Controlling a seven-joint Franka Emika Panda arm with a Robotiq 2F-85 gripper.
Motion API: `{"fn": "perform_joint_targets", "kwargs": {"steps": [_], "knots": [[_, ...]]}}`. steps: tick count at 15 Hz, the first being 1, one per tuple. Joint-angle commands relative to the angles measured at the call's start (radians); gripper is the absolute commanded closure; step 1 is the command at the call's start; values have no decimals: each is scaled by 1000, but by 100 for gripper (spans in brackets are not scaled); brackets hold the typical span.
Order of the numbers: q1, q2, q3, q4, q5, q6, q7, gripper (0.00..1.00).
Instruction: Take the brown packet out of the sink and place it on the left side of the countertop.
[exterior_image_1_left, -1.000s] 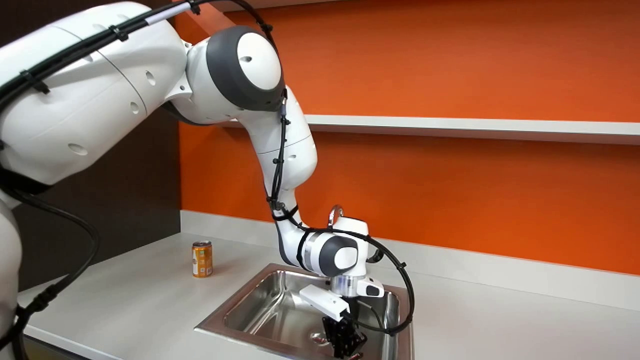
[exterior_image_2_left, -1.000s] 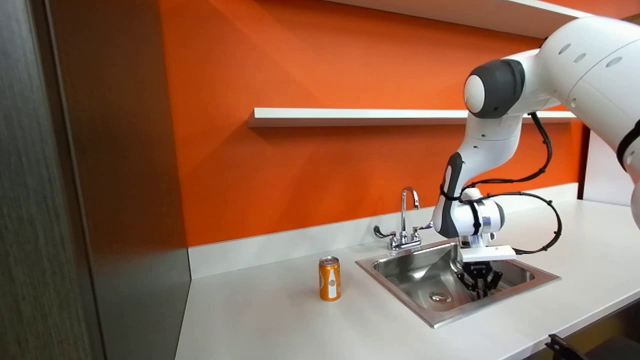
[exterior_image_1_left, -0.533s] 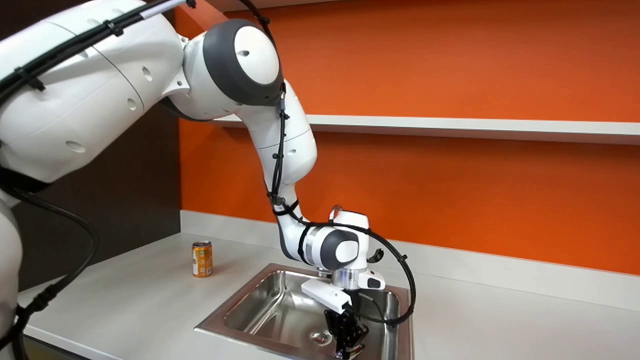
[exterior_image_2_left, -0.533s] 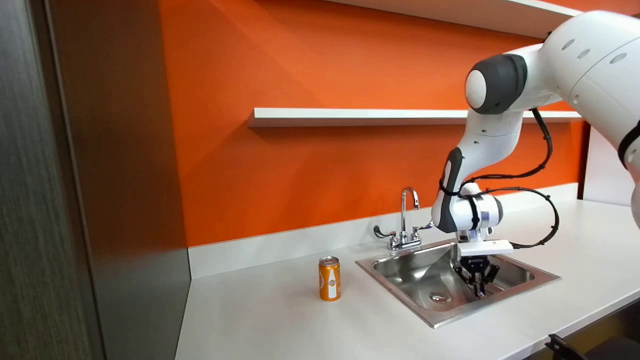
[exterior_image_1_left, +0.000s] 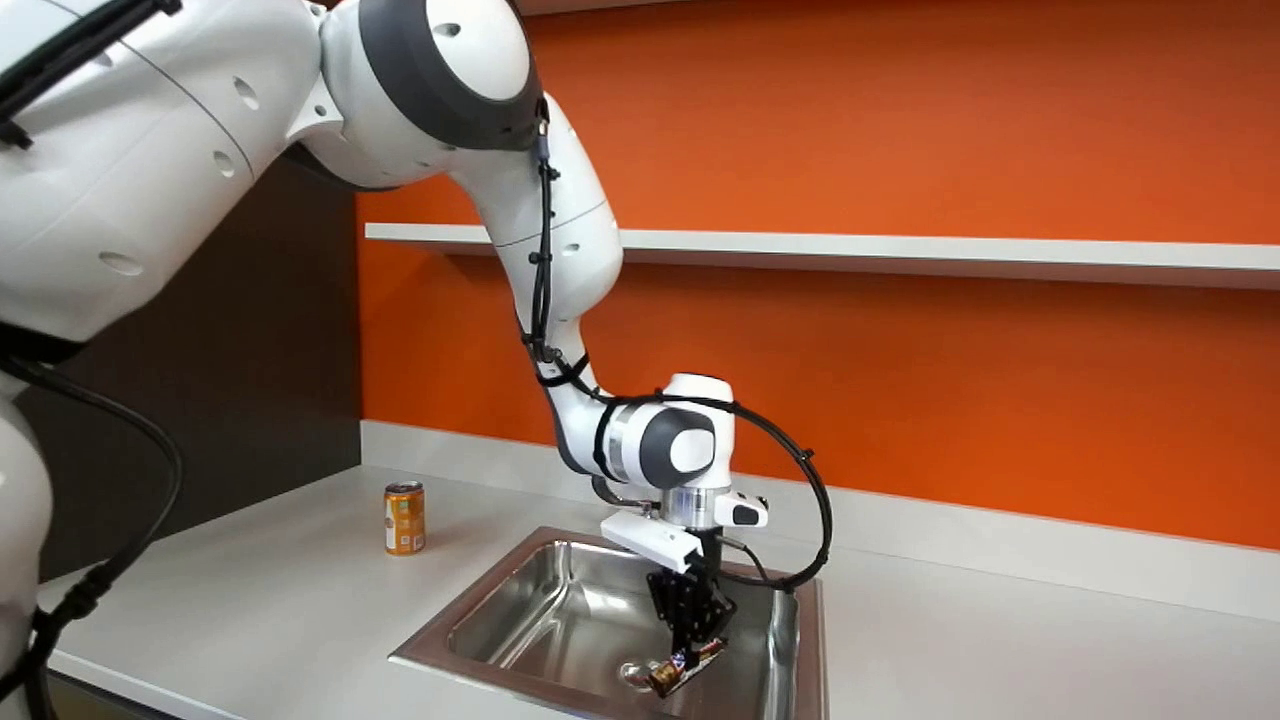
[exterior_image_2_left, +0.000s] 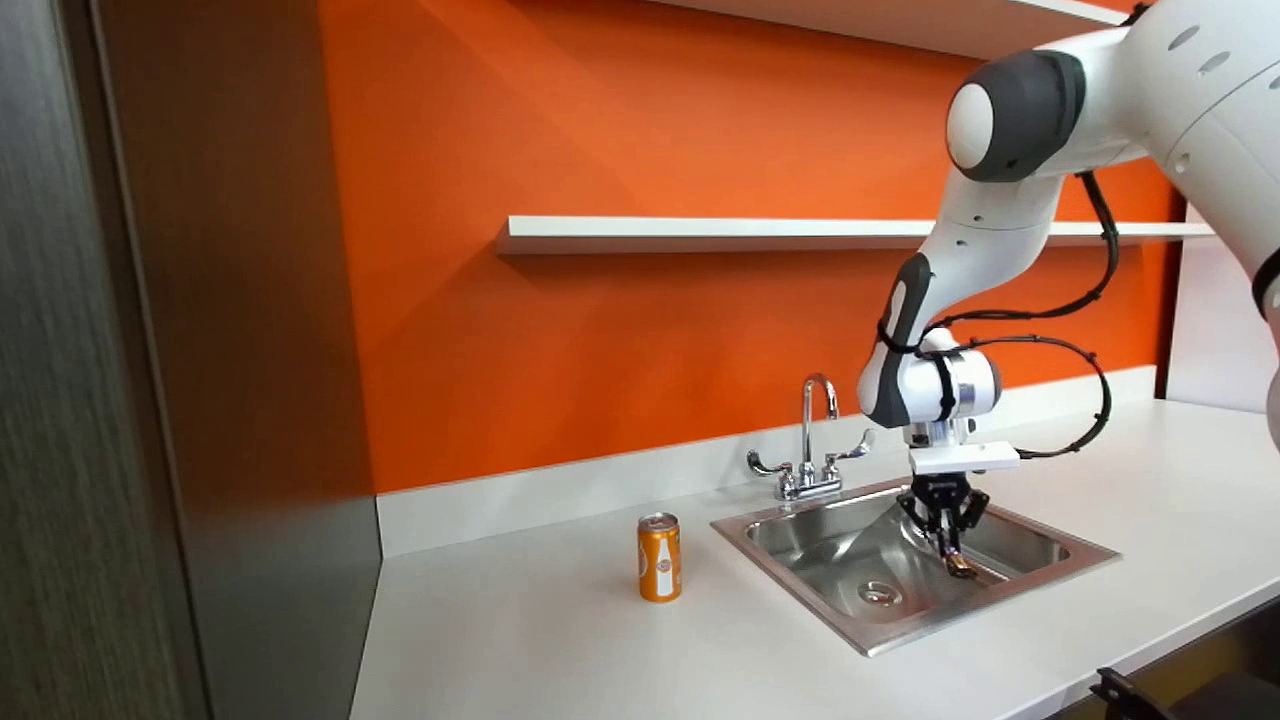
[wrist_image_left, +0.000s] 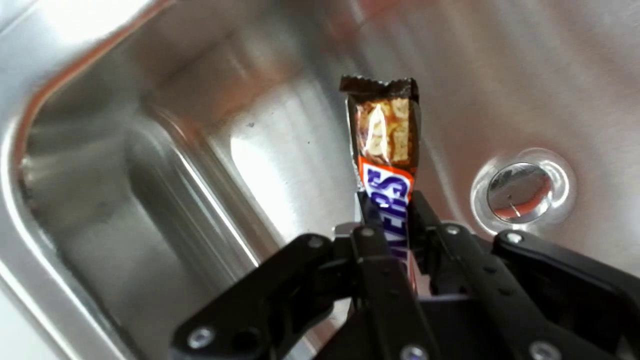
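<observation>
The brown packet (wrist_image_left: 385, 130) is a small candy bar wrapper with an orange, white and purple label. My gripper (wrist_image_left: 392, 205) is shut on its middle, with one end sticking out past the fingertips. In both exterior views the packet (exterior_image_1_left: 685, 668) (exterior_image_2_left: 958, 566) hangs tilted from the gripper (exterior_image_1_left: 690, 640) (exterior_image_2_left: 947, 540), off the floor of the sink (exterior_image_1_left: 470, 600) (exterior_image_2_left: 805, 588). I cannot tell whether it is above the rim. The sink's rim (wrist_image_left: 30, 240) also shows in the wrist view. The pale countertop (exterior_image_1_left: 300, 600) (exterior_image_2_left: 560, 630) surrounds the sink.
An orange can (exterior_image_1_left: 404, 518) (exterior_image_2_left: 660, 560) stands upright on the countertop to the left of the sink. A chrome faucet (exterior_image_2_left: 808, 440) rises behind the sink. A white shelf (exterior_image_2_left: 720, 230) runs along the orange wall. The drain (wrist_image_left: 520, 192) lies to the left of the gripper.
The arm and gripper have risen, bringing the packet up from the sink floor. The packet now shows more clearly between the fingers. The can has not moved.
</observation>
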Motion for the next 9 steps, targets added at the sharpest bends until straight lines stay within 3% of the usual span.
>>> {"fn": "perform_joint_targets", "kwargs": {"steps": [1, 9], "knots": [[20, -120, -4, -77, -45, -50, 25, 95], [110, -302, 7, -197, -193, -88, 29, 95]]}}
